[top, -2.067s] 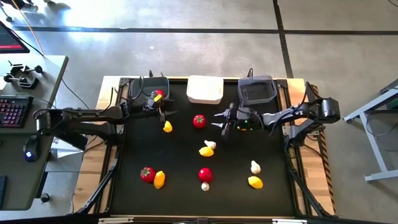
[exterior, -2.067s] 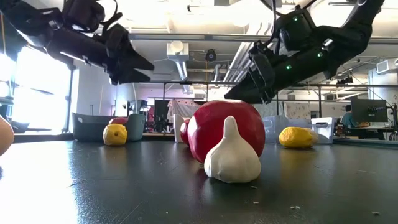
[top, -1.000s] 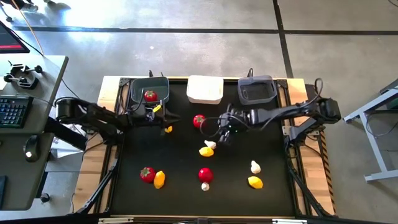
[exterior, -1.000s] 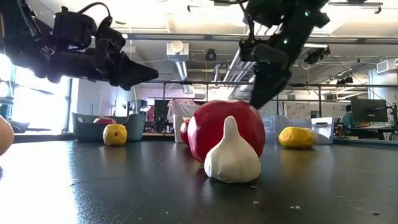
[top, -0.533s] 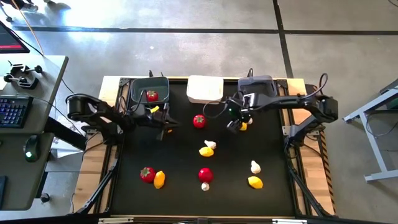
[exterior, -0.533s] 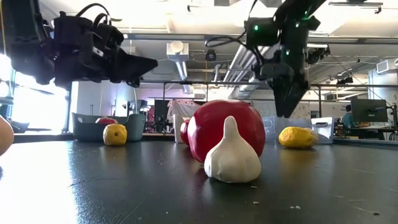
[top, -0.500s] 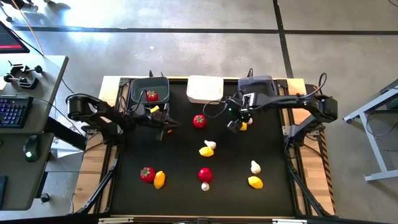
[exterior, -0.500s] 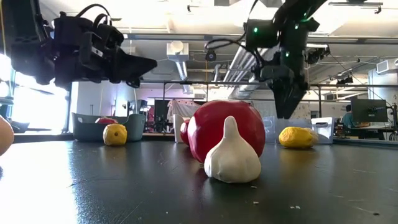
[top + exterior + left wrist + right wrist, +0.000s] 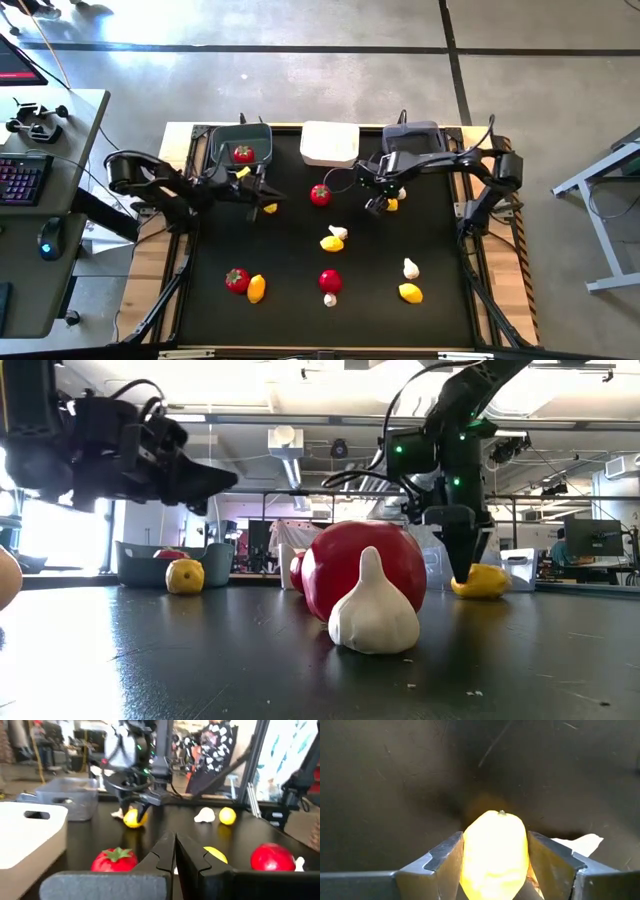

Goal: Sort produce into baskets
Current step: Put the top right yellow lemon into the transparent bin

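Your right gripper (image 9: pixel 494 865) pinches a lemon (image 9: pixel 494 851), one finger (image 9: pixel 445 860) against each flank, with a white garlic bulb just beside it on the black mat (image 9: pixel 300 250). Past that gripper stands the right grey basket (image 9: pixel 412 146), with the white basket (image 9: pixel 329 144) beside it. Your left gripper (image 9: pixel 174 851) hangs pressed together, a tomato (image 9: pixel 113 859) just ahead of it and the left grey basket (image 9: pixel 239 146) close behind.

A glossy yellow plastic lemon (image 9: pixel 494 851) sits above the matt black table mat (image 9: pixel 300 250), which looks faintly scratched.
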`<action>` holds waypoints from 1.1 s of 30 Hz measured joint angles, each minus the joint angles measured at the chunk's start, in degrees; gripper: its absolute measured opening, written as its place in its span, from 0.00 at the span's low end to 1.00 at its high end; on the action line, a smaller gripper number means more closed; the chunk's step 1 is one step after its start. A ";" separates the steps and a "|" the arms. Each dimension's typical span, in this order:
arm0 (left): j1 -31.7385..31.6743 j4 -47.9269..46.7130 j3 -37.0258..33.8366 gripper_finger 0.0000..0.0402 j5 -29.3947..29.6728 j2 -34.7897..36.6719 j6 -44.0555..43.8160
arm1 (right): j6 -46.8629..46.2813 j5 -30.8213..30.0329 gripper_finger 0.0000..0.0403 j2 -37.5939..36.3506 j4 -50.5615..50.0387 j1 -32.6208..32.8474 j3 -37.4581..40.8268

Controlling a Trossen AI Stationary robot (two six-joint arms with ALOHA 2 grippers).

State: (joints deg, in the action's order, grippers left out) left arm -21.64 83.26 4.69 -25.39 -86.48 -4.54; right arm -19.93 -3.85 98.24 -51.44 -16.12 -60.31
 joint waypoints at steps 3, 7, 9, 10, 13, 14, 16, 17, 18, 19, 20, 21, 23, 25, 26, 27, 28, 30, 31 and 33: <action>-2.12 4.02 -3.39 0.00 0.02 1.67 -1.41 | 0.97 0.56 0.46 -0.18 0.39 0.00 0.00; -4.05 4.14 -4.17 0.00 -1.30 4.24 -3.31 | 3.45 3.30 0.32 -0.31 0.65 0.02 -1.35; -4.30 4.49 -4.09 0.00 -1.35 4.39 -3.04 | 5.21 3.98 0.26 -0.31 0.60 -0.04 -2.82; -4.30 4.07 -4.13 0.00 -1.35 4.32 -3.03 | 6.12 3.97 0.23 -0.31 0.41 -0.24 -3.79; -4.34 4.25 -4.11 0.00 -1.04 4.35 -2.92 | 8.60 3.57 0.22 -0.31 -0.79 -1.91 -7.93; -4.34 4.08 -4.11 0.00 -1.00 4.34 -2.93 | 9.38 2.85 0.22 -0.31 -1.61 -2.78 -9.58; -4.34 4.14 -4.11 0.00 -0.98 4.33 -3.07 | 10.02 0.27 0.22 -0.31 -4.13 -4.97 -13.11; -4.34 4.24 -4.11 0.00 -0.93 4.33 -3.20 | 10.31 -1.77 0.22 -0.31 -5.24 -6.19 -15.09; -4.34 4.50 -4.11 0.00 -0.87 4.33 -3.39 | 10.61 -4.22 0.22 -0.31 -6.27 -7.47 -16.93; -4.34 5.08 -4.11 0.00 -0.83 4.33 -3.72 | 10.92 -6.28 0.22 -0.31 -7.42 -8.91 -18.61; -4.34 5.88 -4.11 0.00 -0.74 4.33 -4.19 | 10.96 -8.23 0.22 -0.35 -8.43 -10.50 -20.25; -4.34 6.67 -4.11 0.00 -0.63 4.33 -4.43 | 11.00 -9.47 0.22 -0.38 -9.05 -12.26 -21.63; -4.34 6.67 -4.11 0.00 -0.53 4.35 -4.69 | 11.00 -9.94 0.22 -0.39 -9.02 -16.37 -23.45; -4.34 6.64 -4.11 0.00 0.08 4.47 -4.78 | 11.43 -9.92 0.22 -0.39 -8.98 -20.62 -24.04; -4.34 6.65 -4.11 0.00 0.27 4.48 -4.85 | 12.04 -9.80 0.22 -0.39 -8.86 -22.66 -24.01; -4.34 6.61 -4.11 0.00 0.31 4.48 -4.87 | 12.39 -9.47 0.22 -0.39 -8.17 -24.56 -23.59; -4.34 6.61 -4.11 0.00 0.33 4.48 -4.85 | 12.54 -8.82 0.22 -0.40 -7.42 -26.30 -22.92; -4.34 6.62 -4.11 0.00 0.48 4.48 -4.87 | 12.77 -6.15 0.22 -0.41 -5.85 -29.16 -20.89; -4.34 6.63 -4.11 0.00 0.50 4.48 -4.85 | 12.95 -5.22 0.22 -0.39 -4.63 -30.34 -19.82; -4.34 6.63 -4.11 0.00 0.64 4.48 -4.83 | 13.28 -3.22 0.22 -0.39 -0.69 -32.32 -17.67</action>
State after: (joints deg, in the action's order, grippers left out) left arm -25.98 89.89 0.58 -24.75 -82.00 -9.37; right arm -6.65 -7.07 97.84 -52.12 -48.43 -77.98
